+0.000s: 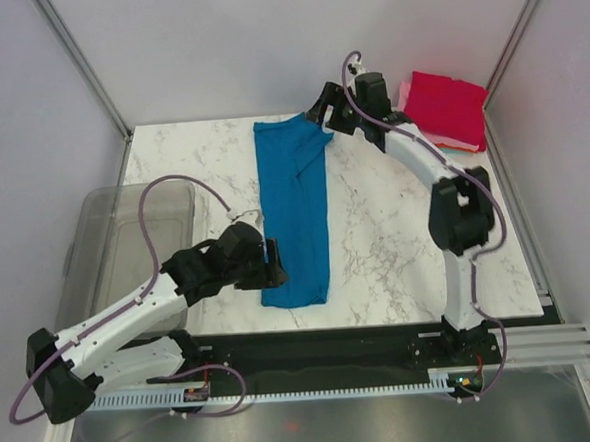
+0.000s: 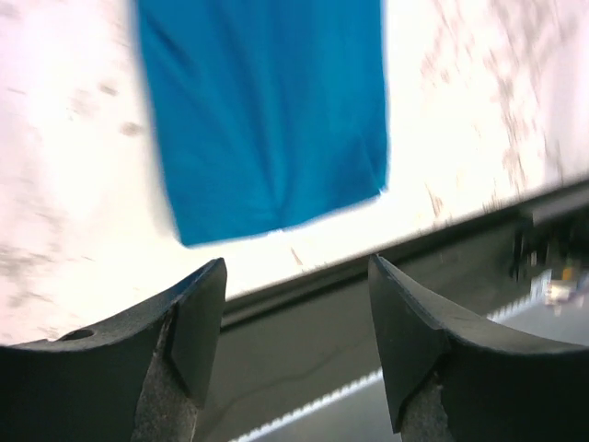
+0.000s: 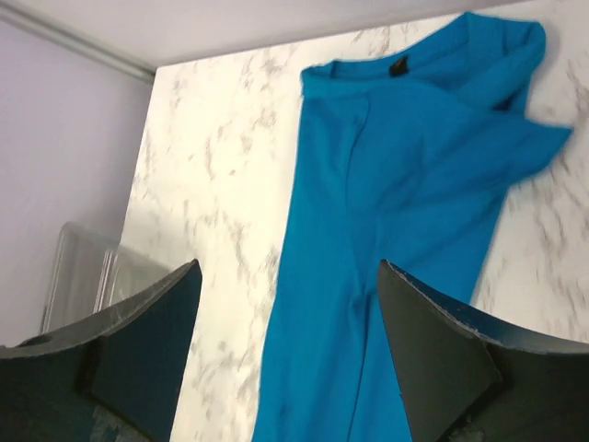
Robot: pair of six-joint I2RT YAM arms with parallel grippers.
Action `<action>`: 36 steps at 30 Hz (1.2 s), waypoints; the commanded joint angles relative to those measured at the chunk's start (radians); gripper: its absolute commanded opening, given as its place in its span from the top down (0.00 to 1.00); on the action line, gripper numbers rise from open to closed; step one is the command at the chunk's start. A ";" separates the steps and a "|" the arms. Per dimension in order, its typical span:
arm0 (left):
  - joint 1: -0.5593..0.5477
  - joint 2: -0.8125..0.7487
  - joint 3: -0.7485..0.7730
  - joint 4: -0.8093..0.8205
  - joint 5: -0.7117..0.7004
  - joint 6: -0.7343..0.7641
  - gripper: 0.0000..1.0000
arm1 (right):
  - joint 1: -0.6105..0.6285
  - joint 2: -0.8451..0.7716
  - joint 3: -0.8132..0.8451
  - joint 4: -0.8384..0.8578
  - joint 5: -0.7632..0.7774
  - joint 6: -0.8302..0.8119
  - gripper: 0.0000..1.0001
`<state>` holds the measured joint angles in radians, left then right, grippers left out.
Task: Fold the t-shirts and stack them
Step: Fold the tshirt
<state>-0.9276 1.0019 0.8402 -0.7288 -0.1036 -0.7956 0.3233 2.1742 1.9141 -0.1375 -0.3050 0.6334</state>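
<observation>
The white marble table [image 1: 407, 244] shows open room on both sides of the blue t-shirt [image 1: 295, 221], which lies as a long narrow strip – I judge it ready for a crosswise fold. The left gripper [image 1: 276, 270] hangs beside the near hem, the right gripper [image 1: 321, 114] beside the collar – both spread wide, empty. The folded red t-shirt [image 1: 448, 106] sits in the far right corner; the clear bin [image 1: 125, 231] borders the left edge.

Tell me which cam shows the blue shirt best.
Top external: the whole blue t-shirt shows, folded into a long strip on the marble table. Left wrist catches only its hem end, blurred. Right wrist shows the collar half, with the bottom cut off.
</observation>
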 commanded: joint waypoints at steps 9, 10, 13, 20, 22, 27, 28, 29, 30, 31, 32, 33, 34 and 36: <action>0.285 0.007 -0.190 0.121 0.125 0.105 0.34 | 0.270 -0.796 -1.056 -0.103 0.194 0.084 0.17; 0.286 0.000 -0.214 0.168 0.136 0.099 0.35 | 0.333 -0.860 -1.161 -0.102 0.219 0.115 0.18; 0.286 -0.038 -0.297 0.216 0.147 0.064 0.36 | 0.417 -0.985 -1.361 -0.033 0.237 0.247 0.19; 0.286 -0.089 -0.401 0.290 0.108 0.019 0.36 | 0.553 -1.084 -1.492 0.032 0.290 0.370 0.24; 0.285 -0.091 -0.406 0.299 0.107 0.019 0.36 | 0.562 -1.059 -1.492 0.048 0.290 0.374 0.24; 0.286 -0.108 -0.415 0.330 0.107 0.024 0.34 | 0.608 -0.949 -1.472 0.110 0.299 0.390 0.25; 0.286 -0.106 -0.415 0.341 0.107 0.029 0.31 | 0.611 -0.933 -1.471 0.122 0.322 0.396 0.25; 0.286 -0.105 -0.418 0.350 0.111 0.038 0.29 | 0.612 -0.920 -1.472 0.130 0.320 0.399 0.27; 0.286 -0.095 -0.420 0.371 0.114 0.044 0.27 | 0.614 -0.894 -1.472 0.175 0.320 0.400 0.28; 0.286 -0.086 -0.420 0.381 0.114 0.055 0.25 | 0.615 -0.880 -1.471 0.188 0.322 0.404 0.30; 0.286 -0.077 -0.421 0.388 0.116 0.059 0.24 | 0.614 -0.869 -1.469 0.197 0.325 0.404 0.31; 0.286 -0.053 -0.420 0.402 0.119 0.065 0.24 | 0.614 -0.846 -1.468 0.206 0.326 0.402 0.32; 0.286 -0.043 -0.418 0.408 0.120 0.068 0.24 | 0.615 -0.835 -1.466 0.211 0.325 0.404 0.34; 0.286 -0.020 -0.421 0.427 0.137 0.084 0.24 | 0.614 -0.814 -1.466 0.226 0.325 0.402 0.41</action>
<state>-0.6460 0.9554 0.4286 -0.3759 0.0231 -0.7460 0.9333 1.3136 0.4496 0.0807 -0.0193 1.0283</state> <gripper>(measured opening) 0.758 0.614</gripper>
